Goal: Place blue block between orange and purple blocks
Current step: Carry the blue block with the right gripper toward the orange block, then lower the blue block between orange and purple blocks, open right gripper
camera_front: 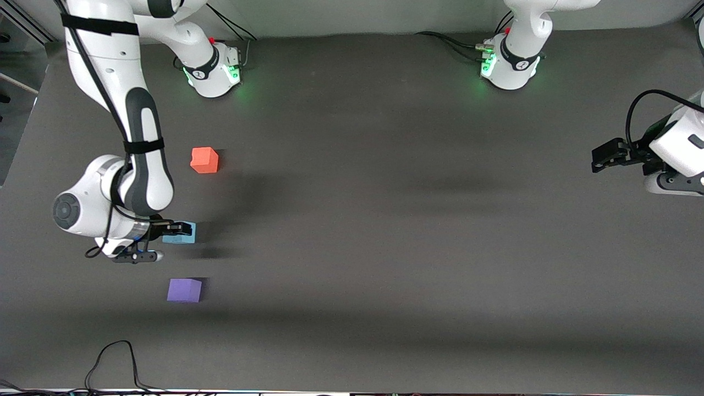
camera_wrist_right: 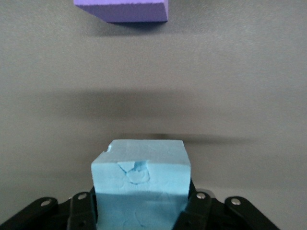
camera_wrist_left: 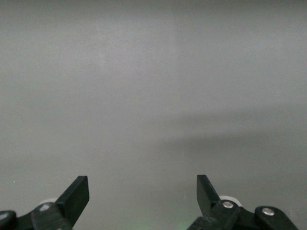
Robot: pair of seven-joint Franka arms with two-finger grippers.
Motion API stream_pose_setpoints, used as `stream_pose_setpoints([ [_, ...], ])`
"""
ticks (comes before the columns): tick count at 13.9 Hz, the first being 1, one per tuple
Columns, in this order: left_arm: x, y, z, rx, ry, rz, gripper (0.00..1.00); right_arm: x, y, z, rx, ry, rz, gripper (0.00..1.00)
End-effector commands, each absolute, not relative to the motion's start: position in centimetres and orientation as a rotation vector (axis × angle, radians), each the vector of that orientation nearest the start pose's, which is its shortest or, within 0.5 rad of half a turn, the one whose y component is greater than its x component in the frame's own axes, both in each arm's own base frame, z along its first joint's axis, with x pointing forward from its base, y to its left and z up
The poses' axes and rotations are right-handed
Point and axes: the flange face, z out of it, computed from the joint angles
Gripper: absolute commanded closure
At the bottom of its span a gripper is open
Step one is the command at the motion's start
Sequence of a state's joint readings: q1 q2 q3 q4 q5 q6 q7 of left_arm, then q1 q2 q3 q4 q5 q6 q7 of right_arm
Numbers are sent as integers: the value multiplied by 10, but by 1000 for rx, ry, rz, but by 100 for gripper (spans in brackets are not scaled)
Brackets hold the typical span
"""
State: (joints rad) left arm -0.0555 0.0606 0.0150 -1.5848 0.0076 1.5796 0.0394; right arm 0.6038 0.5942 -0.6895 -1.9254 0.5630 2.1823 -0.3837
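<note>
My right gripper (camera_front: 172,235) is shut on the blue block (camera_front: 186,233) and holds it just above the table, over the gap between the orange block (camera_front: 204,160) and the purple block (camera_front: 184,290). In the right wrist view the light blue block (camera_wrist_right: 139,167) sits between the black fingers (camera_wrist_right: 199,206) of the right gripper (camera_wrist_right: 140,203), and the purple block (camera_wrist_right: 127,10) lies ahead of it. The block casts a shadow on the table. My left gripper (camera_front: 600,157) is open and empty, waiting at the left arm's end of the table; it also shows in the left wrist view (camera_wrist_left: 143,191) over bare table.
The dark grey table (camera_front: 385,220) carries only the three blocks. A black cable (camera_front: 113,357) loops near the table's front edge. The arm bases (camera_front: 217,69) stand along the edge farthest from the front camera.
</note>
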Motion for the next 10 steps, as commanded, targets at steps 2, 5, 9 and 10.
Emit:
stream_pose_setpoints([
  [2, 570, -24, 585, -3126, 106, 91, 0, 599, -9, 216, -3036, 5, 195, 63],
  [5, 569, -25, 585, -3126, 109, 93, 0, 581, -4, 196, -3035, 36, 189, 63],
  [9, 570, -25, 583, -3126, 109, 96, 0, 564, 5, 183, -3026, 63, 196, 63],
  [10, 570, -24, 583, -3126, 106, 96, 0, 561, 11, 181, -3026, 49, 205, 62],
])
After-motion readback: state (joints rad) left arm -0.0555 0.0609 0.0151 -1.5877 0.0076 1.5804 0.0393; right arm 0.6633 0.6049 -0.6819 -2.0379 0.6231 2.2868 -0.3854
